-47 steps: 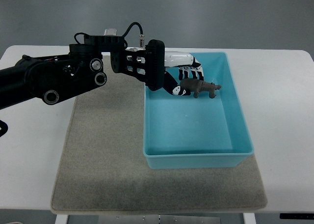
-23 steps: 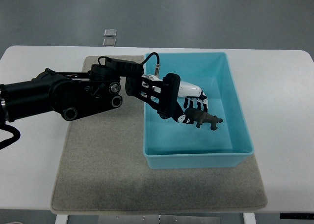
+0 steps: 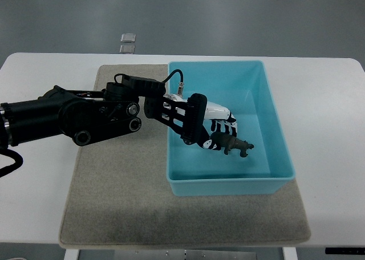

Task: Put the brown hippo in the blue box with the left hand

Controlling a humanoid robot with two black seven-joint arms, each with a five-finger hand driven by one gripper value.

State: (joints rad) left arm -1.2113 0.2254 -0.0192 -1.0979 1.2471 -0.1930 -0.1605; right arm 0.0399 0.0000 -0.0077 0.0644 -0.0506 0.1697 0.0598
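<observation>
Apparently left hand (image 3: 219, 126) fingers grip brown hippo (image 3: 234, 144) inside blue box (image 3: 274, 114).

The box (image 3: 274, 129) right of centre is a bright sky blue inside and out. The hippo (image 3: 232, 144) in its lower middle is dark brown. The left hand (image 3: 219, 126) beside it is white with black bands across the fingers, on a glossy black arm (image 3: 74, 120) reaching in from the left edge. The mat (image 3: 120, 197) is a speckled grey-beige. The table (image 3: 331, 134) is plain white, the floor (image 3: 228, 15) along the top dull grey
</observation>
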